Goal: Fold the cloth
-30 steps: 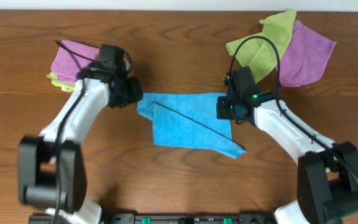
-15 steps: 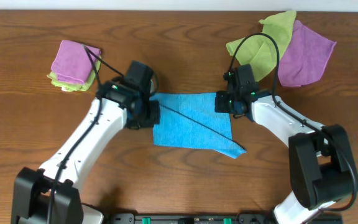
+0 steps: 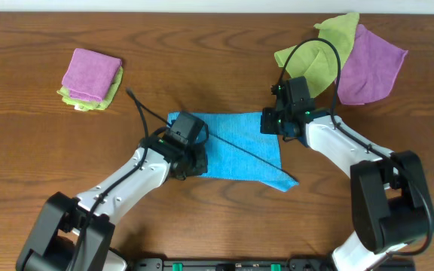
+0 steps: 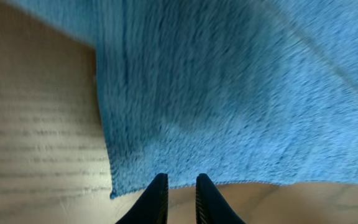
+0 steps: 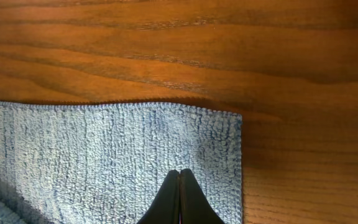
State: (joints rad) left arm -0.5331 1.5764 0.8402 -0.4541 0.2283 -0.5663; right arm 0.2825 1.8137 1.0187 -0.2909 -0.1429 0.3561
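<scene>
The sky-blue cloth (image 3: 236, 147) lies flat in the middle of the table, with a diagonal crease running across it. My left gripper (image 3: 194, 164) is at its near edge, close to the near-left corner. In the left wrist view the cloth (image 4: 229, 93) fills most of the frame, and the left gripper (image 4: 181, 179) has its tips at the hem. Its jaws stand slightly apart, with only bare wood between them. My right gripper (image 3: 268, 123) is shut, and its tips rest on the far-right corner. In the right wrist view the cloth (image 5: 104, 149) lies under the right gripper (image 5: 179, 171).
A folded purple cloth on a lime-green one (image 3: 90, 75) sits at the far left. A loose lime-green cloth (image 3: 319, 56) and a purple cloth (image 3: 368, 64) lie at the far right, behind the right arm. Wooden tabletop (image 3: 36, 150) surrounds everything.
My left arm swung from the cloth's far-left corner to its near-left edge, and its jaws narrowed. The right gripper shifted slightly toward the far side and stayed shut.
</scene>
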